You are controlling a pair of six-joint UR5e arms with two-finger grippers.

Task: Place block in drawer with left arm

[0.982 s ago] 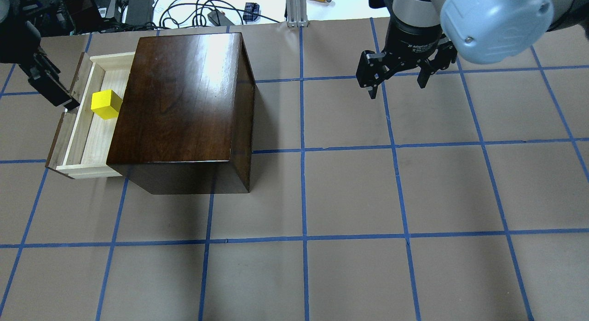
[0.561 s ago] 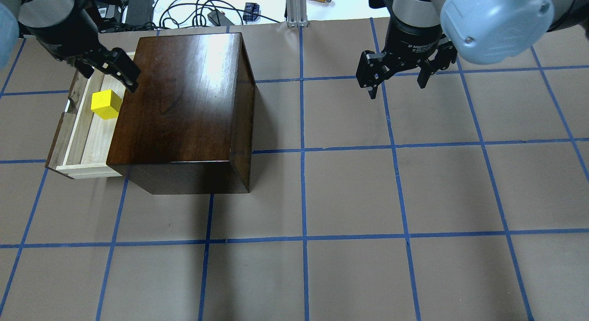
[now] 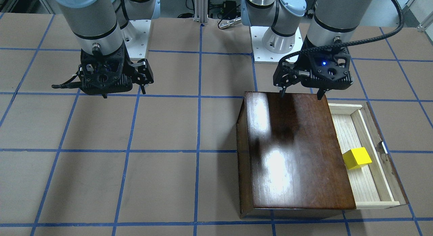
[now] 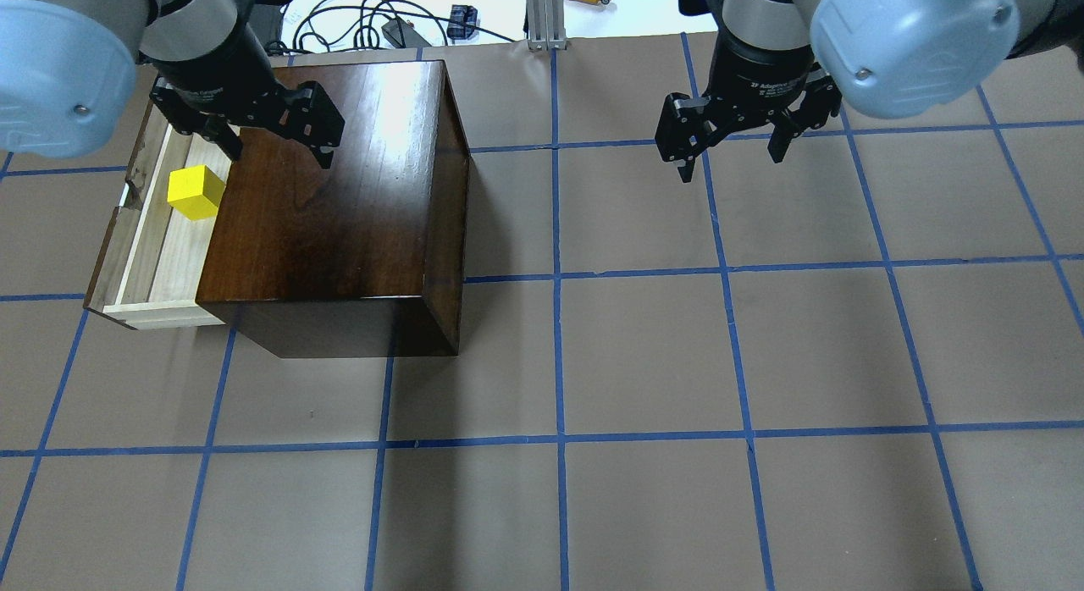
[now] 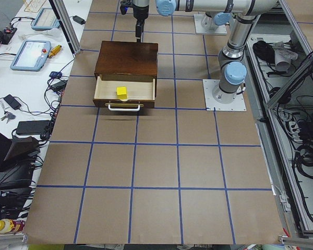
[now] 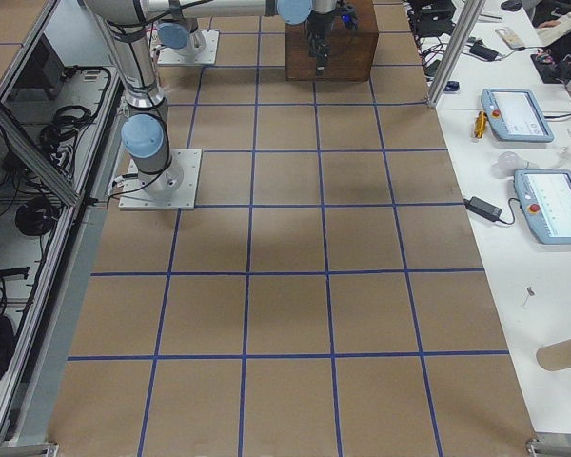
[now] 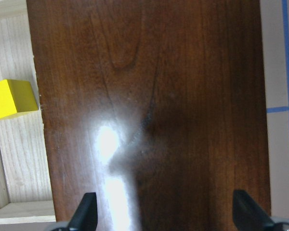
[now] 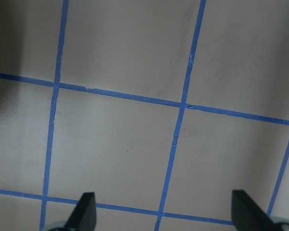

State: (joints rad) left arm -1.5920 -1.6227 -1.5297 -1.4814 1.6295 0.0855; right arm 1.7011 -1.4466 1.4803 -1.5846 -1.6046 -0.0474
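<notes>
Overhead exterior: small bright yellow cube [image 4: 196, 193] inside shallow pale-wood drawer [image 4: 169, 261], placement seemingly done. Left black gripper [image 4: 279, 151] over glossy dark-brown box [image 4: 339, 193], jaws released, empty. Next: retreat clear.

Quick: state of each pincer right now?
Left pincer: open, empty, over the wooden box.
Right pincer: open, empty, over the table.

We see a bright yellow block [image 4: 196, 193] on the pale, straight-grained wood of the drawer [image 4: 165, 256], whose front is dark brown, beside a glossy dark brown box [image 4: 339, 210] streaked with white glare. The table [image 4: 644, 354] is dull tan, ruled into squares by blue lines. The left gripper [image 4: 279, 155] and right gripper [image 4: 730, 164] are black, the left showing a small blue light [image 3: 324, 63].
</notes>
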